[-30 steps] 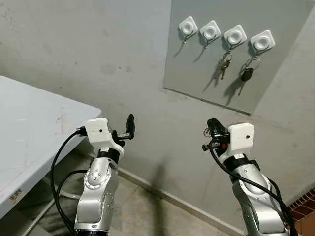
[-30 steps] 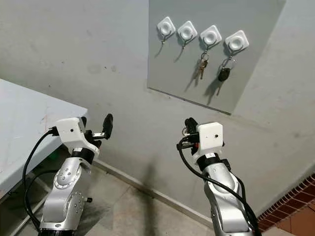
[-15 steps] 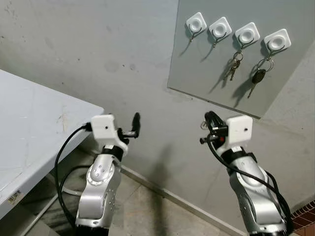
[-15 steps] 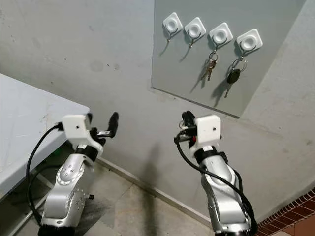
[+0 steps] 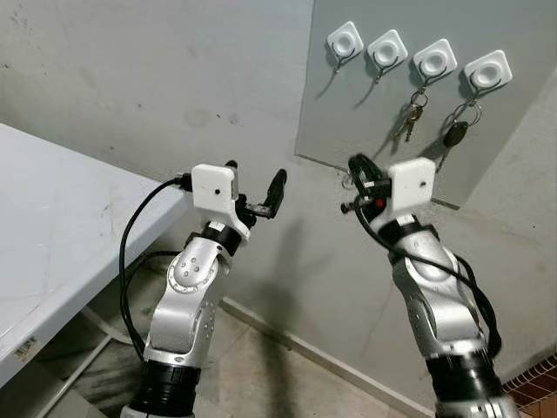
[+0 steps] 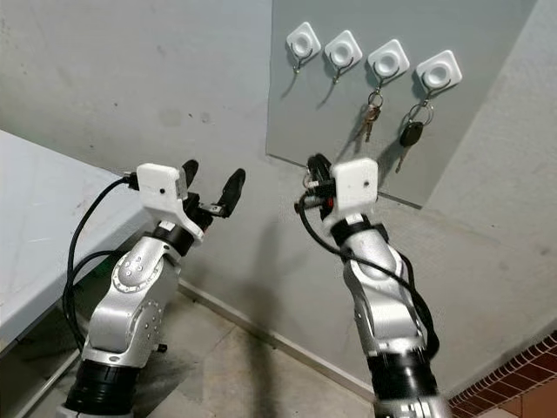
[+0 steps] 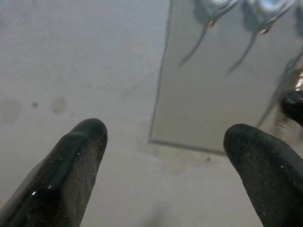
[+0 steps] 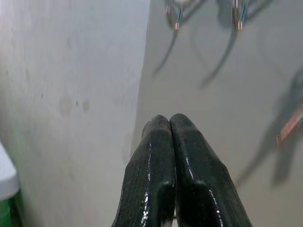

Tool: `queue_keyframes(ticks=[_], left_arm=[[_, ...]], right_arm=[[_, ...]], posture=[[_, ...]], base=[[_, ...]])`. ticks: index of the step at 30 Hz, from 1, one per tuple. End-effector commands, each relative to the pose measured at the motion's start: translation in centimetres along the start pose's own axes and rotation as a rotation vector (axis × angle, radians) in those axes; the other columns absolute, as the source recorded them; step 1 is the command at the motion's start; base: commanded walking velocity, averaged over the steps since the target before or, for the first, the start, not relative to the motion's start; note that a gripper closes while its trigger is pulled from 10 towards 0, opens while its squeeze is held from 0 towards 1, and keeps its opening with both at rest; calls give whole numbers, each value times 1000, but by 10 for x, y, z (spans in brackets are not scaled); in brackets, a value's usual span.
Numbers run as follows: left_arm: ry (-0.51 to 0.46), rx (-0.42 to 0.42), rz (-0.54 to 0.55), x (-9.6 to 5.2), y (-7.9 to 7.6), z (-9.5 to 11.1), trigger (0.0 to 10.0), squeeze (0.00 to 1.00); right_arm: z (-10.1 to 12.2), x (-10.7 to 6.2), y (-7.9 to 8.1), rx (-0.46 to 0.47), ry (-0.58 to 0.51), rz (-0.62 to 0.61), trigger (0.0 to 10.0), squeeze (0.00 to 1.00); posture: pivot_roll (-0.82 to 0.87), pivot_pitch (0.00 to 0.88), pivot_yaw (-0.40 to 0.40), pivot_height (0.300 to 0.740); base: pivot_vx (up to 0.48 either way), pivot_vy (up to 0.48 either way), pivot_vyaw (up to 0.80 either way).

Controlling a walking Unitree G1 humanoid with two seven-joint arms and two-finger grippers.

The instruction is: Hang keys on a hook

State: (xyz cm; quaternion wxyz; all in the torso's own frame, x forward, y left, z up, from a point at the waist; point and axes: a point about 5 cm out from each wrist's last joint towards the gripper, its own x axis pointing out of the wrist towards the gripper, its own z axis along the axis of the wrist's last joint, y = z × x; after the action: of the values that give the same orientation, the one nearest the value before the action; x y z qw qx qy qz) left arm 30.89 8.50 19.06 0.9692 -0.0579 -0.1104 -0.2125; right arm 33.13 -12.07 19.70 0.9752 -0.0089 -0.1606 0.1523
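Observation:
Four white hooks sit in a row on a grey wall panel (image 5: 348, 122). The two left hooks (image 5: 345, 41) (image 5: 385, 49) are bare. A bunch of keys (image 5: 407, 119) hangs from the third hook and a black car key (image 5: 453, 133) from the fourth. My right gripper (image 5: 356, 165) is raised just below the panel's lower edge, fingers (image 8: 169, 142) pressed shut, with a small metal key ring (image 5: 347, 180) showing beside them. My left gripper (image 5: 256, 171) is open and empty, held up left of the panel. In the right wrist view, the bare hooks (image 8: 176, 21) are ahead.
A white table (image 5: 52, 226) stands at the left against the grey wall. Cables loop from both arms. Bare concrete floor lies below, and a patch of red brick (image 5: 541, 389) shows at the bottom right.
Both arms have risen toward the panel. The right gripper moved up and left to the panel's lower edge; the left gripper moved up and right.

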Motion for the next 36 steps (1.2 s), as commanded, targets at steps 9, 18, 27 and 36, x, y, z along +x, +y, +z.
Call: queue_keyframes(ticks=[9, 18, 27, 36], left_arm=[[-29, 16, -85, 14, -10, 14, 10000, 0], [-41, 21, -139, 15, -20, 18, 10000, 0], [-44, 23, -171, 16, -26, 19, 10000, 0], [-42, 18, -176, 17, -27, 18, 10000, 0]], right_arm=[[24, 33, -7, 0, -111, -14, 10000, 0], [36, 42, -12, 4, -183, -44, 10000, 0], [39, 40, -22, -2, -227, -82, 10000, 0], [47, 46, -27, -9, -265, -77, 10000, 0]], posture=[[2, 18, -48, 740], [6, 8, -50, 740], [2, 2, -45, 740], [2, 1, -44, 740]], base=[[0, 0, 0], [0, 0, 0], [0, 0, 0], [0, 0, 0]])
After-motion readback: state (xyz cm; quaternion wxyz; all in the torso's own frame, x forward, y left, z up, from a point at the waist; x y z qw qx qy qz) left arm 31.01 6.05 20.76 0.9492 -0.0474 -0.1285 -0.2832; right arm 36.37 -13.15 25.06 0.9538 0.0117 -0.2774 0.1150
